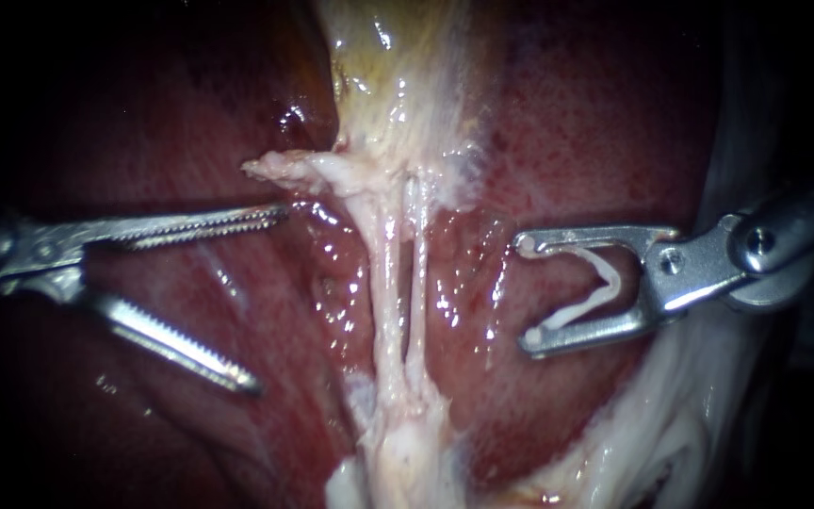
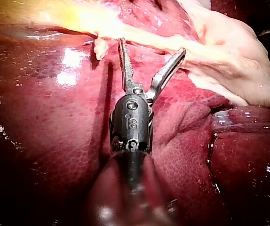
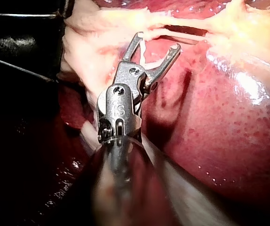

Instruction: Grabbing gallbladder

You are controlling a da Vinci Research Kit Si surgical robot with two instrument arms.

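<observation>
- The left instrument (image 1: pixel 270 298) comes in from the left edge. Its toothed jaws are spread really wide with nothing between them, over the dark red liver (image 1: pixel 143 141), just left of the tubes and clear of them.
- The right instrument (image 1: pixel 528 291) comes in from the right edge. Its jaws stand well apart too, but a white clip (image 1: pixel 600 287) sits between them, one leg running to each jaw tip.
- Two pale, glistening tubes (image 1: pixel 383 283) run side by side down mid-frame, between the two sets of jaws.
- The gallbladder (image 1: pixel 398 75) is top centre, pale yellowish and wet, narrowing into the tubes. Neither instrument touches it.
- A ragged flap of pale tissue (image 1: pixel 280 170) sticks out to the left below it, just above the left instrument's upper jaw.
</observation>
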